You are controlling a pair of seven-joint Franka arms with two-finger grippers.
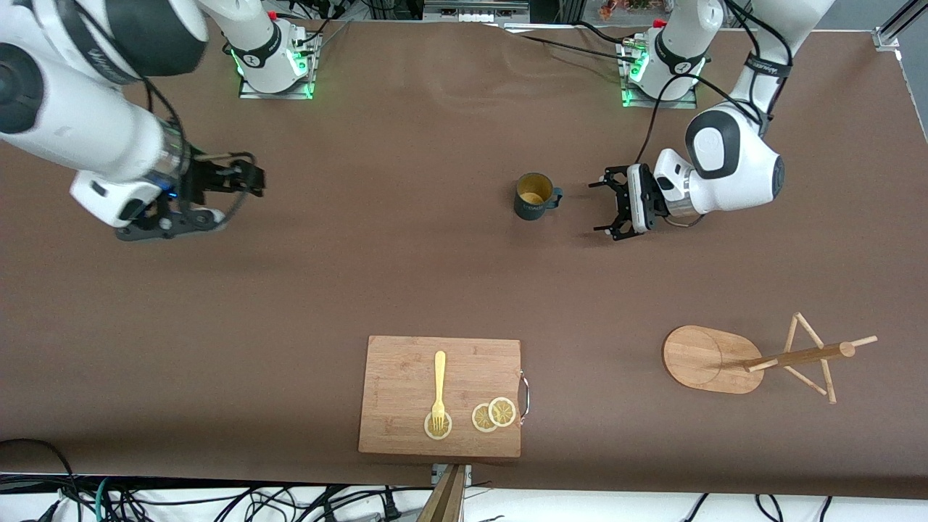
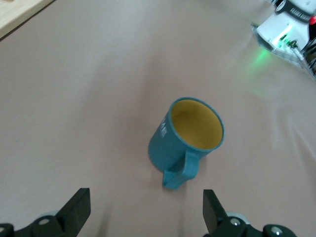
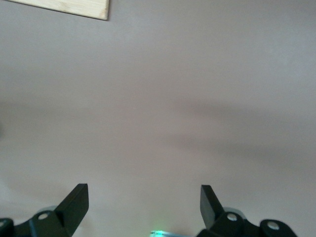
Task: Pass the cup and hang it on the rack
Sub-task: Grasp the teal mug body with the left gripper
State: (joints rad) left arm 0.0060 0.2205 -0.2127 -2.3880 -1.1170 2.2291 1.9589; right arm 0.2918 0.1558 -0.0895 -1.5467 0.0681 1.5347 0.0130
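The cup, a dark teal mug with a mustard-yellow interior, stands upright on the brown table near its middle. Its loop handle points toward the left arm's end of the table.

The left gripper is positioned just beside the cup, on the handle side, and does not touch it. Its 2 fingers are spread wide and hold nothing. In the left wrist view, the cup appears between the 2 fingertips, with the handle turned toward the gripper.

The right gripper hangs over bare table at the right arm's end, well apart from the cup. Its fingers are spread apart and empty.

The rack, a light bamboo mug tree with an oval base, stands toward the left arm's end, nearer to the front camera than the cup. No item hangs on its pegs.

A wooden cutting board lies near the table's front edge. It carries 1 yellow fork and 3 lemon slices.
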